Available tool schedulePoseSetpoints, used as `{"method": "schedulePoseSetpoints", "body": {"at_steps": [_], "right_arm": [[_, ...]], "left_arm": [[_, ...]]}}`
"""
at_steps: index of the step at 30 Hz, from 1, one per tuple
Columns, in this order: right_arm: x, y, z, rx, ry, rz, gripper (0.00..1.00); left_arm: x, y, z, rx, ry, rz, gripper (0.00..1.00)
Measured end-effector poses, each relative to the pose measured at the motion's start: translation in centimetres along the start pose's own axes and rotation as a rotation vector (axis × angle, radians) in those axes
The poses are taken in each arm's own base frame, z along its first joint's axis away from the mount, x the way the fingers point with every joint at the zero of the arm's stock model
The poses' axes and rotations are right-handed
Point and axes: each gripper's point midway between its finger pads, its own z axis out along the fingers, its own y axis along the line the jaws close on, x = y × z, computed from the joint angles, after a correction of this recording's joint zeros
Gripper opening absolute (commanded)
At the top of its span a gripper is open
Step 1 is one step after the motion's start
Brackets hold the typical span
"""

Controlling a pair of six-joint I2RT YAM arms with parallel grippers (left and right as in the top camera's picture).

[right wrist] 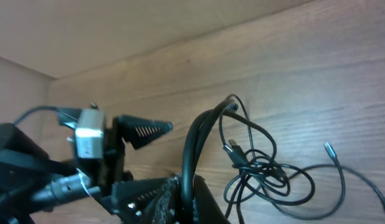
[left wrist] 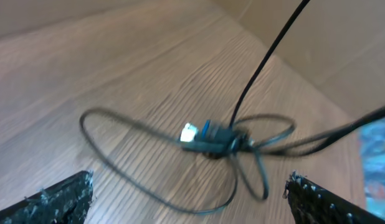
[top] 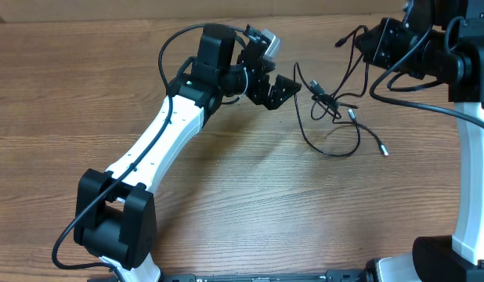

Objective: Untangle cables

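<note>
The cables (top: 326, 100) hang knotted above the wooden table, with loops trailing toward the front and small plug ends (top: 385, 152) hanging loose. My left gripper (top: 277, 90) hovers just left of the knot, open with nothing between its fingers. In the left wrist view the knot (left wrist: 212, 140) with a pale-tipped plug (left wrist: 189, 132) sits ahead of the wide-spread left gripper (left wrist: 189, 200). My right gripper (top: 366, 41) is raised at the back right, shut on several cable strands (right wrist: 194, 143). Those strands arch up from the right gripper (right wrist: 208, 194) and drop into the tangle (right wrist: 262, 169).
Thick black arm wiring (top: 414, 88) hangs by the right arm's white column (top: 471, 180). The left arm (top: 160, 137) stretches diagonally from the front left. A cardboard wall (left wrist: 329, 37) stands behind the table. The left gripper's finger (right wrist: 144, 129) shows in the right wrist view.
</note>
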Motion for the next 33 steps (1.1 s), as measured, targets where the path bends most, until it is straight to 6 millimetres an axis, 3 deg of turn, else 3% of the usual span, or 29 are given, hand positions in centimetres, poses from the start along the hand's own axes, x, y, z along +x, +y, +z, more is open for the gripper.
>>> {"method": "schedulePoseSetpoints", "body": {"at_steps": [9, 23, 28, 33], "right_arm": [[-0.8, 1.4, -0.1, -0.072, -0.026, 0.006, 0.04], [0.8, 7.4, -1.6, -0.43, 0.08, -0.015, 0.04], [0.5, 8.2, -2.0, -0.479, 0.07, -0.035, 0.04], [0.3, 8.2, -2.0, -0.475, 0.061, -0.036, 0.04]], "left_arm": [[2.0, 2.7, -0.3, -0.153, 0.081, 0.104, 1.0], [2.9, 5.3, -1.1, -0.269, 0.155, 0.314, 1.0], [4.4, 6.3, -1.2, -0.274, 0.204, 0.286, 0.99], [4.6, 6.5, -1.1, -0.273, 0.211, 0.295, 1.0]]}}
